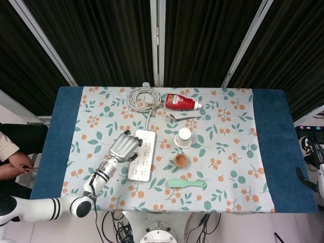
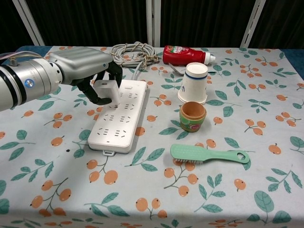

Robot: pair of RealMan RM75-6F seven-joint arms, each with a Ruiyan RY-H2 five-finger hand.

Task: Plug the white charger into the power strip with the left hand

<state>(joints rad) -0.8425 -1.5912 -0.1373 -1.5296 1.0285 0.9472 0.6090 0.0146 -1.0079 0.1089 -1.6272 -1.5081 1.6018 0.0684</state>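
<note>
From overhead, the left hand (image 1: 124,147) sits over the near-left edge of the white power strip (image 1: 143,155), which lies lengthwise on a floral tablecloth (image 1: 228,167) with plain blue bands at each end. The charger is hidden under the hand in this view. Dark curtains hang behind the table. The right hand is not clearly visible; only dark equipment shows at the far right edge.

At chest height, the left hand's fingers pinch the white charger (image 2: 106,90), holding it just above the strip's left side. Its prongs cannot be seen, so alignment with a socket is uncertain. Pushing down off-centre could likely skid the unanchored strip or tilt the charger in the grasp. A paper cup (image 2: 194,82), small brown pot (image 2: 192,115) and green brush (image 2: 209,155) stand well right of the strip.
</note>
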